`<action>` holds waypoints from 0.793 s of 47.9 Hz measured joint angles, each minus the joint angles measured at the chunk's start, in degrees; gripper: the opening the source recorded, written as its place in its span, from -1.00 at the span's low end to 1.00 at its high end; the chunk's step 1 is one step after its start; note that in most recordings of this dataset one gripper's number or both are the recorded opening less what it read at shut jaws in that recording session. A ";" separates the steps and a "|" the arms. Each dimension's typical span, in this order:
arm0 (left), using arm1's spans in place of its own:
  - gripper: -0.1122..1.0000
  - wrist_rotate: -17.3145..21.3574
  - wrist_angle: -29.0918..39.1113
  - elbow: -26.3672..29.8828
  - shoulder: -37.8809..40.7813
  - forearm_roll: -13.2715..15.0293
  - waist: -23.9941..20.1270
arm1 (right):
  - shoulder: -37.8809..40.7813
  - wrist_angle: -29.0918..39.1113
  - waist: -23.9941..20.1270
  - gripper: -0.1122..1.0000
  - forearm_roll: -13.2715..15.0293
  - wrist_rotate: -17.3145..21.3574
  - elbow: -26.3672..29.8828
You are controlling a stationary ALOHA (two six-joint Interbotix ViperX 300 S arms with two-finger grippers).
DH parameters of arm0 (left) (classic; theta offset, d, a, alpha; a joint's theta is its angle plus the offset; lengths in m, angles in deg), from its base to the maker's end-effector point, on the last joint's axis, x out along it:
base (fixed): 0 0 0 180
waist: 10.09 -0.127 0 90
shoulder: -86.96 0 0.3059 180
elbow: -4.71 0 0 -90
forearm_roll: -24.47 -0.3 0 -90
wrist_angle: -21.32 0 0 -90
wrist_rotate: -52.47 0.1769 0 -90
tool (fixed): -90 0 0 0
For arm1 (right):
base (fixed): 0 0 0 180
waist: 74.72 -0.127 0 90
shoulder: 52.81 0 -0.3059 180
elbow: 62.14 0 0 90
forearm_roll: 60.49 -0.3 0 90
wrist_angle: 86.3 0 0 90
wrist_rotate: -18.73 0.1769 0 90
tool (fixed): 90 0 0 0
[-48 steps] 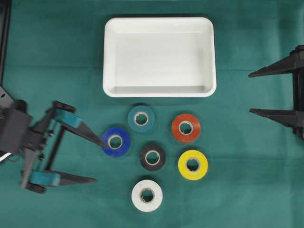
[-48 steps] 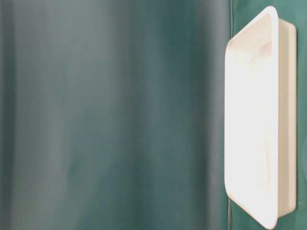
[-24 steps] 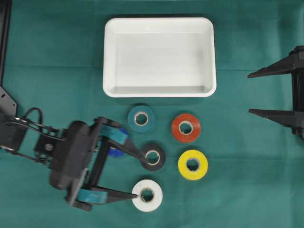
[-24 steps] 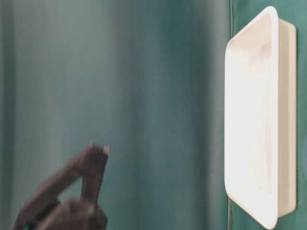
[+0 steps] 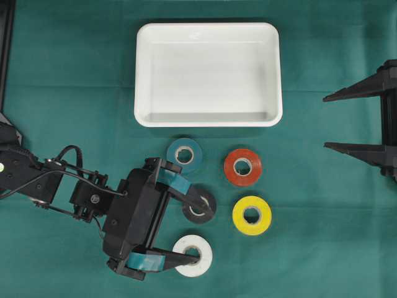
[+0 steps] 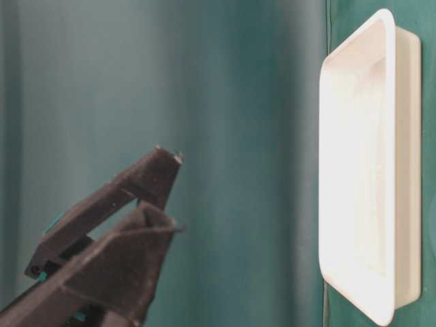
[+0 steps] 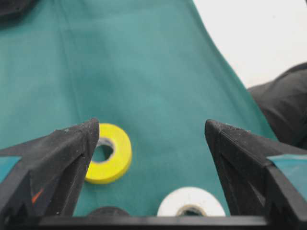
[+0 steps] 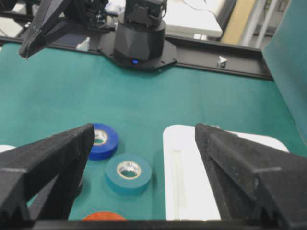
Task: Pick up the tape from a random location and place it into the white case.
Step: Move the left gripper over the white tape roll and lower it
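Note:
The white case (image 5: 142, 74) lies empty at the back centre; it also shows as the white case (image 6: 357, 170) and the white case (image 8: 182, 172). In front of it lie tape rolls: teal (image 5: 184, 155), red (image 5: 242, 167), black (image 5: 201, 200), yellow (image 5: 251, 215) and white (image 5: 195, 257). My arm hides a blue roll (image 8: 101, 140) from overhead. My left gripper (image 5: 197, 233) hovers open, one finger over the black roll, the other over the white roll. Nothing sits between its jaws (image 7: 151, 127). My right gripper (image 5: 326, 122) stands open and empty at the right edge.
A green cloth (image 5: 74, 74) covers the whole table. The left arm's body (image 5: 133, 214) lies over the spot left of the black roll. The left arm's base (image 8: 140, 36) stands at the table's far side in the right wrist view.
My left arm has swung right from the left edge over the rolls, covering the blue one; its open fingers now reach the black and white rolls. The right arm has not moved.

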 measured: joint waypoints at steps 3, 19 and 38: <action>0.97 0.09 0.97 0.26 0.18 0.00 -0.09 | 0.18 0.00 0.00 0.84 0.00 0.00 0.00; 0.97 -0.09 15.64 7.82 5.27 -0.09 -0.44 | 0.53 1.32 0.00 0.84 0.53 -0.35 1.14; 0.97 3.60 36.47 18.11 11.60 -0.62 -0.97 | 0.88 2.81 0.00 0.84 0.62 -0.09 2.11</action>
